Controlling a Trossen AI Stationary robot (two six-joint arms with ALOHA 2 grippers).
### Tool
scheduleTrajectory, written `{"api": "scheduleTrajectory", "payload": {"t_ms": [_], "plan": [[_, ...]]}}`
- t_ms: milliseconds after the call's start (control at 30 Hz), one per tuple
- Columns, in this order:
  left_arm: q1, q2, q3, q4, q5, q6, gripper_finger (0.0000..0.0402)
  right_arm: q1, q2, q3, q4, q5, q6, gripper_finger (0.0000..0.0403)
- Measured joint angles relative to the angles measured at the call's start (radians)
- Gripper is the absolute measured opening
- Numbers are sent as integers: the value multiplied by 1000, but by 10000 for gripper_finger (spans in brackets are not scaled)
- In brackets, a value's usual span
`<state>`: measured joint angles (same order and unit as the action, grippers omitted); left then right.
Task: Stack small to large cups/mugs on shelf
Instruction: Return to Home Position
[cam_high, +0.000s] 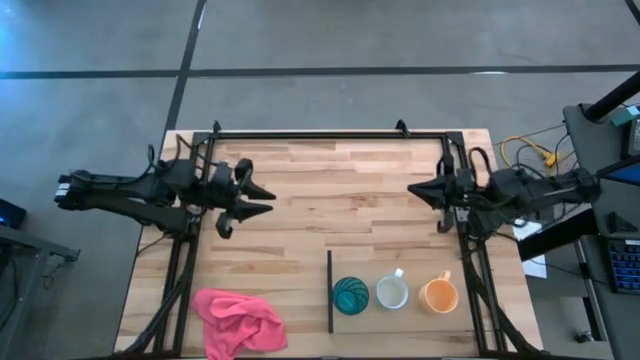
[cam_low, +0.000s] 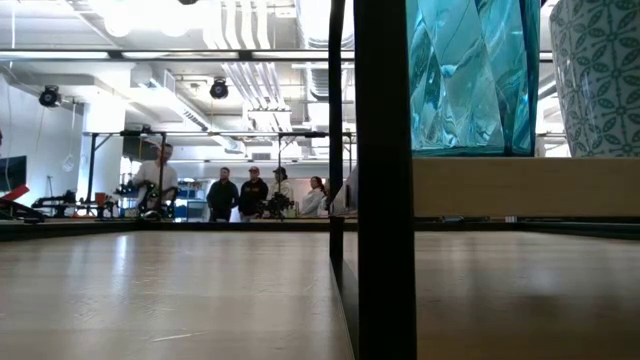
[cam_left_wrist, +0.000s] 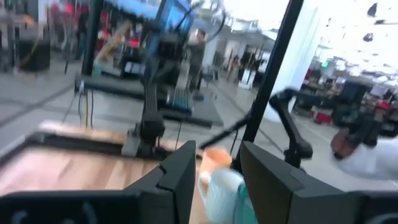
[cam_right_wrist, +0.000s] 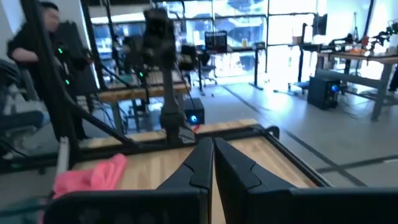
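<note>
Three cups stand in a row by the table's near edge: a teal tumbler (cam_high: 350, 295), a white mug (cam_high: 392, 292) and an orange mug (cam_high: 439, 295). They stand to the right of the shelf's dark upright strip (cam_high: 329, 290). The low view shows the tumbler (cam_low: 470, 75) and the mug (cam_low: 600, 75) resting by their bases on the shelf's pale board (cam_low: 525, 187). My left gripper (cam_high: 268, 199) hovers open over the table's left part, pointing level across the table. My right gripper (cam_high: 412, 189) is shut over the right part, far from the cups.
A crumpled pink cloth (cam_high: 238, 320) lies at the near left corner, also in the right wrist view (cam_right_wrist: 93, 174). A dark metal frame (cam_high: 330, 133) runs along the far edge and down both sides. Bare wood lies between the grippers. People stand in the room beyond (cam_low: 250, 192).
</note>
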<state>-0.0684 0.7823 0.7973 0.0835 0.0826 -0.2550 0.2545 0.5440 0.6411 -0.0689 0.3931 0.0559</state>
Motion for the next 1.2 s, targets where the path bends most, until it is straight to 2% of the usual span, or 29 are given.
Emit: {"api": "scheduleTrajectory", "payload": {"t_ms": [200, 367, 500, 667, 900, 1200], "plan": [[1, -12, 0, 5, 2, 106, 114, -213, 19, -12, -15, -245, 12, 9], [1, -121, -75, 17, 2, 84, 114, -301, -15, -31, -24, -345, 25, 9], [1, -205, -163, 13, -6, 52, 114, -308, -43, -79, -25, -348, 38, 9], [1, -279, -250, 13, -67, 52, 114, -308, -88, -171, 2, -335, 79, 9], [1, -360, -374, 24, -65, 88, 114, -310, -150, -250, 55, -276, 49, 9], [1, -564, -550, 78, -50, 103, 114, -311, -231, -380, 75, -261, 48, 9]]}}
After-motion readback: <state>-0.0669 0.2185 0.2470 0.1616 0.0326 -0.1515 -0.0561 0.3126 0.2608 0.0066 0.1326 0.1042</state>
